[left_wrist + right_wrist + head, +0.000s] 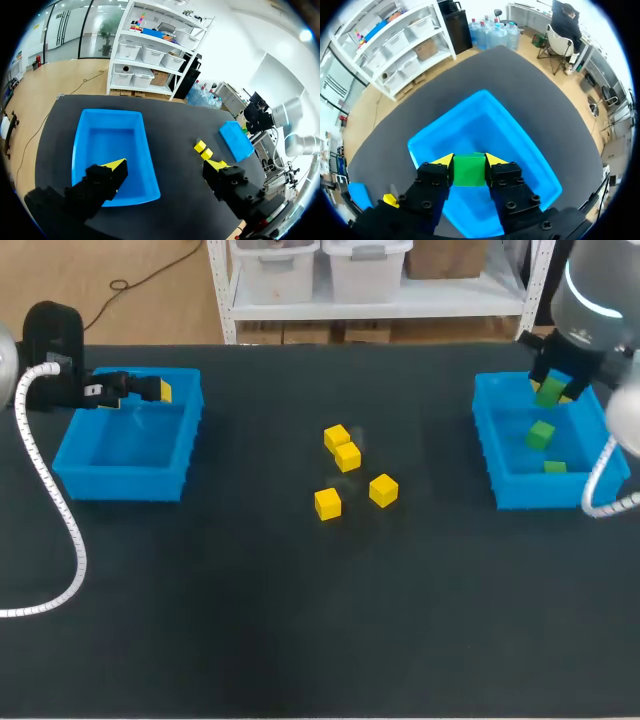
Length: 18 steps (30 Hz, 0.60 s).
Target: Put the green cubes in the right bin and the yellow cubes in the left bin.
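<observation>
Left tool (166, 165) spread wide; right tool (469, 161) clamps a green cube (469, 172).

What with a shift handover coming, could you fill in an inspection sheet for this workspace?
Surface: black table.
Job's things: four yellow cubes loose mid-table; left bin with no cube seen in it; right bin holding two green cubes.
Clutter: nothing seen.
Grippers: left gripper open above left bin; right gripper shut on a third green cube above right bin.
Cables: white hose from left arm lying on table; second hose by right bin.
Surroundings: nothing seen reaching over the table.
</observation>
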{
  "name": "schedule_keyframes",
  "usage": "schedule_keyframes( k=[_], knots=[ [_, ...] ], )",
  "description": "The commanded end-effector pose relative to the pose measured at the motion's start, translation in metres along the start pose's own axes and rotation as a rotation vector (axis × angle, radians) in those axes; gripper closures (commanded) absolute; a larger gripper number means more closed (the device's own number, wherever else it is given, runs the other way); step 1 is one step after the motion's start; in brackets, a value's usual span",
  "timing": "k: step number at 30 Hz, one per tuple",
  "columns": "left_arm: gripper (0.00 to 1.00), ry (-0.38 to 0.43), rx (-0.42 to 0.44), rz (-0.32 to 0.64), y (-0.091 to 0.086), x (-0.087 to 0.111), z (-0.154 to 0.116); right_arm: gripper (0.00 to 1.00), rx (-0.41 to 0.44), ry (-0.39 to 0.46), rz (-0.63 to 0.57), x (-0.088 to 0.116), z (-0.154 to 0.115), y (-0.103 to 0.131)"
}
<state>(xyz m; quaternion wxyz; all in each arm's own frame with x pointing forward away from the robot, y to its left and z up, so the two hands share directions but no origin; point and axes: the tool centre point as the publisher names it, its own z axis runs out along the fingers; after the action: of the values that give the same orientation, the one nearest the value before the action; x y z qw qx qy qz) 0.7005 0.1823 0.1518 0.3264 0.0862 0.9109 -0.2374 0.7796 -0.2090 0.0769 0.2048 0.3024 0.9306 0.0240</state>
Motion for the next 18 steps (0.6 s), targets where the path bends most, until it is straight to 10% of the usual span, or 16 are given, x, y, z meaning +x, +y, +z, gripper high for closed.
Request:
schedule_keyframes(
  k=[1, 3, 4, 5, 18],
  knots=[
    [0.0, -0.007, 0.011, 0.002, 0.002, 0.001, 0.0, 1.0, -0.065, -0.05, -0.003, 0.0, 0.004, -0.001],
    [0.0, -0.007, 0.011, 0.002, 0.002, 0.001, 0.0, 0.96, -0.083, -0.047, -0.019, -0.001, 0.003, 0.002],
    [0.0, -0.007, 0.011, 0.002, 0.002, 0.001, 0.0, 0.69, -0.088, -0.046, -0.029, -0.001, 0.003, 0.004],
    [0.0, -0.007, 0.011, 0.002, 0.002, 0.001, 0.0, 0.0, -0.093, -0.05, -0.037, -0.001, 0.003, 0.006],
    [0.0, -0.007, 0.011, 0.002, 0.002, 0.001, 0.0, 0.0, -0.123, -0.064, -0.092, 0.007, -0.001, 0.021]
  ],
)
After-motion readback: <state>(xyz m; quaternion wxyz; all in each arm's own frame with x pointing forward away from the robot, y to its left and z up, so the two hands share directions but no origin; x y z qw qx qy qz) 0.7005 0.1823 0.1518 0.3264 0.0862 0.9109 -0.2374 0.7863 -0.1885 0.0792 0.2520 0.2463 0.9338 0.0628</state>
